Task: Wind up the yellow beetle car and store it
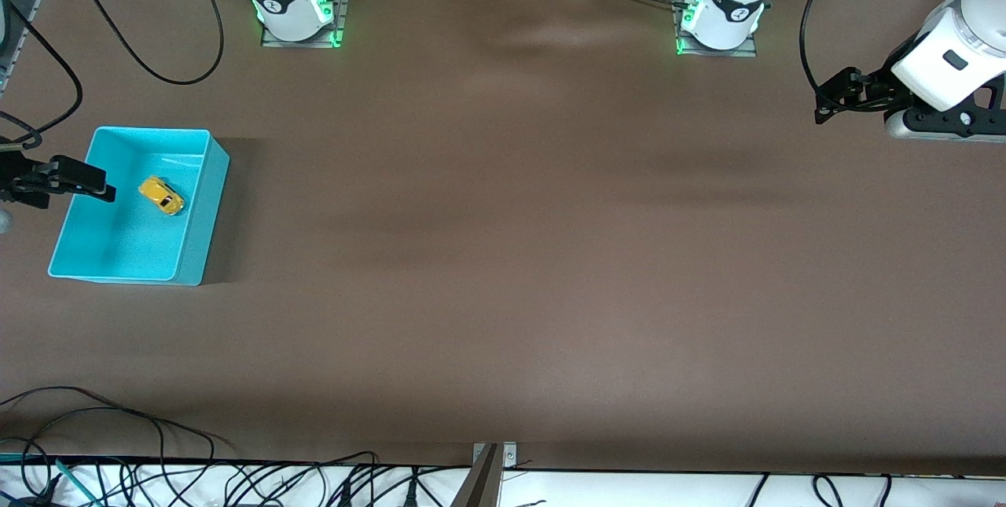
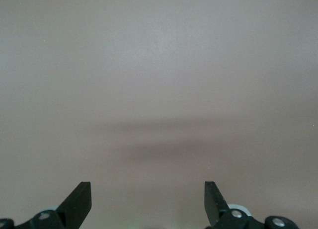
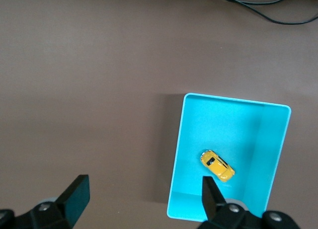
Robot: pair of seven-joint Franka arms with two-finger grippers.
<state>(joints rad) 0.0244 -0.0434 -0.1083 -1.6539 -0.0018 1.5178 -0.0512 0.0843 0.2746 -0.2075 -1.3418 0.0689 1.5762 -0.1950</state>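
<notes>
The yellow beetle car lies on the floor of the turquoise bin at the right arm's end of the table. In the right wrist view the car sits in the bin, on its wheels. My right gripper is open and empty, up over the bin's outer rim; in its own view one finger is over the bin and the other over bare table. My left gripper is open and empty, waiting above the table at the left arm's end, and its view shows only bare table.
The brown table carries only the bin. The two arm bases stand along the edge farthest from the front camera. Black cables trail near the right arm's base, and more cables lie at the nearest edge.
</notes>
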